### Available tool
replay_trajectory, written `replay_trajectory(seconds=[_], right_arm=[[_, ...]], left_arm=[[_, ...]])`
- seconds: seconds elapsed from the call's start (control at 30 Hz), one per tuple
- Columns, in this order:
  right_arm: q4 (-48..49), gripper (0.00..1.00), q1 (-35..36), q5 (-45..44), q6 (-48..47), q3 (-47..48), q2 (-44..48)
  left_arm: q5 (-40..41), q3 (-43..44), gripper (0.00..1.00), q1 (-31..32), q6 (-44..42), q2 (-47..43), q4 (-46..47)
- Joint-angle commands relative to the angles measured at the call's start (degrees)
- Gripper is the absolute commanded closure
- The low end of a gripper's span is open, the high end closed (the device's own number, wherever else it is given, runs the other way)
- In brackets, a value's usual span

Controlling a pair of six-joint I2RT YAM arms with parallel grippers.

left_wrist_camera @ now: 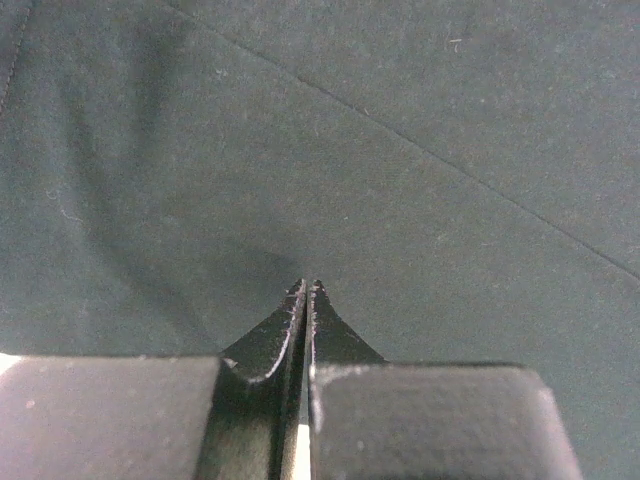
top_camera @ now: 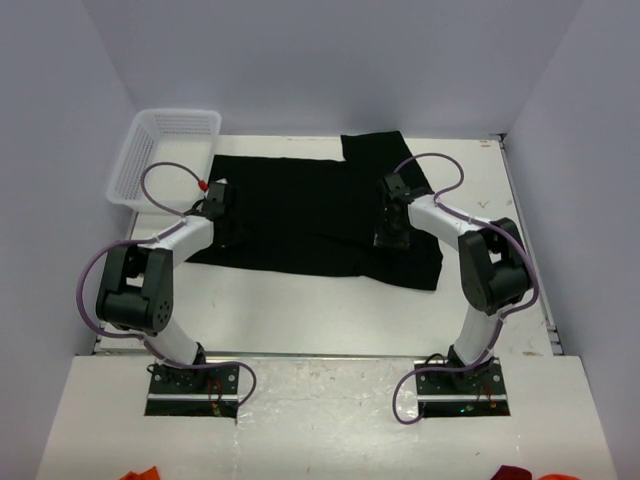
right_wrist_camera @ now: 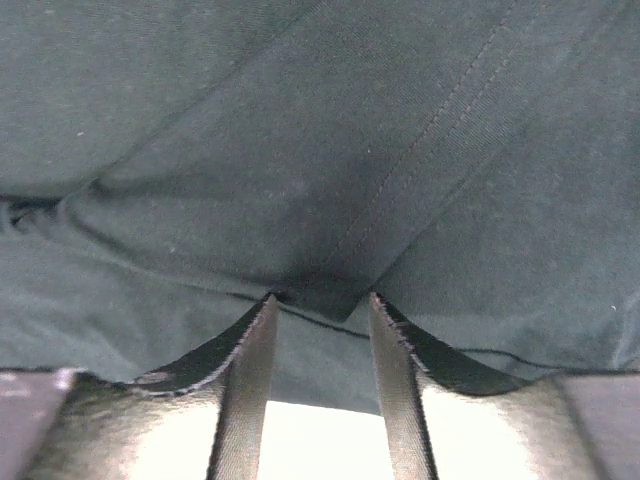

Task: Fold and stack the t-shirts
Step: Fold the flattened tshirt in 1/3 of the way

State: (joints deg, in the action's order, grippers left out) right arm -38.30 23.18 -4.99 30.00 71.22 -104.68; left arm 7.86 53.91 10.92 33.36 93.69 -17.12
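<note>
T-shirt [top_camera: 300,215] under left tool [left_wrist_camera: 307,287], right tool [right_wrist_camera: 322,297], tips down.

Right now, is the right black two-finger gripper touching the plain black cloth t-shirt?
Touching. The right wrist view shows a fold of t-shirt between the parted tips of the right gripper.

Plain black t-shirt [top_camera: 300,215], white mesh basket [top_camera: 135,168]

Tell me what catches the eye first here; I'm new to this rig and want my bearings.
The black t-shirt spread across the middle of the white table dominates the overhead view. Both arms reach onto the cloth: the left gripper, shut, at its left edge, and the right gripper, jaws apart, on its right part. A white mesh basket sits at the table's far left corner.
</note>
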Motion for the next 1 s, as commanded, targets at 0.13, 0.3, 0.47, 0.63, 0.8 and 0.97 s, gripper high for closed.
replay_trajectory(seconds=[0.13, 0.3, 0.47, 0.63, 0.8, 0.97], right_arm=[[0.69, 0.66, -0.41, 0.25, 0.67, 2.43, -2.72], [0.78, 0.75, -0.33, -1.07, 0.94, 2.87, -2.37], [-0.02, 0.8, -0.33, -3.0, 0.76, 3.57, -0.35], [-1.07, 1.0, -0.68, -3.35, 0.59, 4.36, 0.09], [-2.39, 1.0, -0.77, -4.67, 0.24, 6.47, 0.97], [-5.11, 1.0, -1.03, -5.47, -0.9, 12.43, 0.19]], left_arm=[[0.14, -0.03, 1.0, -0.11, -0.41, -0.44, 3.15], [0.49, -0.65, 1.0, -0.11, -0.75, 0.09, 3.59], [1.28, -1.61, 1.0, -0.11, -0.76, 2.02, 4.2], [2.07, -1.97, 1.0, -0.11, -0.32, 4.83, 4.2], [2.51, -1.97, 1.0, -0.11, 0.12, 6.41, 3.85], [2.42, -2.23, 1.0, -0.02, 0.12, 6.15, 3.85]])
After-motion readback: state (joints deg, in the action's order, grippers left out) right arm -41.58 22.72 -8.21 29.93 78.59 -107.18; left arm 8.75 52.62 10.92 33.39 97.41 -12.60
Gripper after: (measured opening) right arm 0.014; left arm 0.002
